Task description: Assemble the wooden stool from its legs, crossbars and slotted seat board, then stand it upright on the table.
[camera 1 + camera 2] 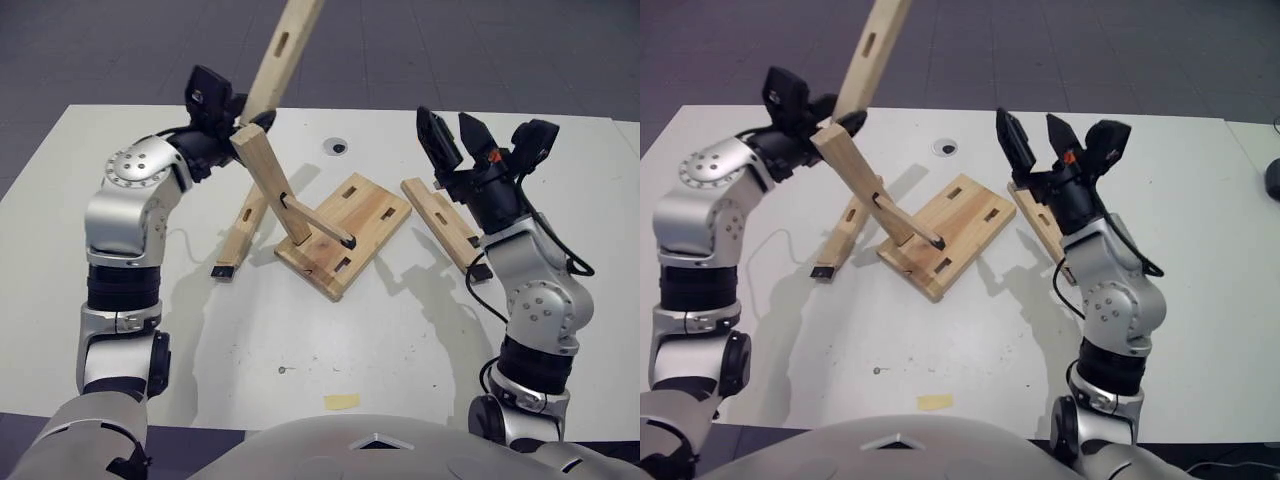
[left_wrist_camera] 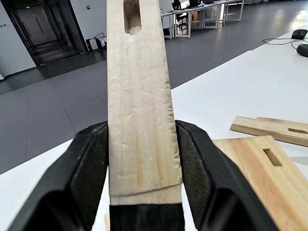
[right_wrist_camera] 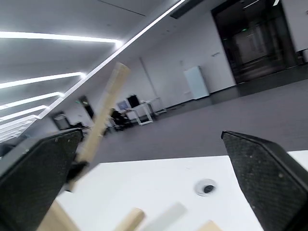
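Observation:
My left gripper (image 1: 232,115) is raised over the table's far left and shut on the black-capped end of a wooden leg (image 2: 137,96), which points up and away. From just below it a second leg (image 1: 268,180) slants down onto the slotted seat board (image 1: 372,212), and a crossbar (image 1: 320,222) juts from that leg out above the board. A third leg (image 1: 240,232) lies flat to the left of the board. The fourth leg (image 1: 438,222) lies to the right of it. My right gripper (image 1: 455,140) hangs open above that fourth leg, with nothing between its fingers (image 3: 264,183).
The white table (image 1: 400,340) has a round cable hole (image 1: 338,147) behind the board and a scrap of yellow tape (image 1: 341,401) near the front edge. A computer mouse (image 1: 1272,175) lies at the far right. Grey floor lies beyond the far edge.

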Tool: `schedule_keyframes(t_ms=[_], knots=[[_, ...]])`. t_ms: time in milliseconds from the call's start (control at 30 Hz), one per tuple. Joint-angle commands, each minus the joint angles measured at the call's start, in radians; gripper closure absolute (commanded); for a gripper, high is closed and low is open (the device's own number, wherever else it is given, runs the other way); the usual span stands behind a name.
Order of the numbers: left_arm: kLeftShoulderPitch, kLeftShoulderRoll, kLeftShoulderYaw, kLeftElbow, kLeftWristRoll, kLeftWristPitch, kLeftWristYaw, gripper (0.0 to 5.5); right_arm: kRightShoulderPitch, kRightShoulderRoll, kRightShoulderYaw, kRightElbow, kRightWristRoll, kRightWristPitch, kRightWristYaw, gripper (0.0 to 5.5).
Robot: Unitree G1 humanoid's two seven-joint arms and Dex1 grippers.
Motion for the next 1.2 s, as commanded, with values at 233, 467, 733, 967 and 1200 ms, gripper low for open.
schedule_keyframes(t_ms=[233, 467, 733, 967, 1200], knots=[[0.112, -0.130, -0.141, -0.208, -0.014, -0.029, -0.004, 3.42, -0.253, -0.104, -0.053, 0.329, 0.263, 0.130, -0.080, 0.10], [0.119, -0.153, -0.195, -0.230, 0.017, -0.048, -0.001, 3.42, -0.323, -0.108, -0.033, 0.416, 0.291, 0.202, -0.098, 0.10], [0.119, -0.127, -0.235, -0.229, 0.110, -0.114, 0.003, 3.42, -0.297, -0.066, -0.051, 0.319, 0.334, 0.215, -0.264, 1.20], [0.159, -0.129, -0.279, -0.239, 0.156, -0.142, 0.004, 3.42, -0.281, -0.047, -0.083, 0.288, 0.368, 0.169, -0.362, 2.26], [0.159, -0.135, -0.281, -0.239, 0.170, -0.145, 0.008, 3.42, -0.277, -0.069, -0.086, 0.304, 0.410, 0.189, -0.360, 3.41]])
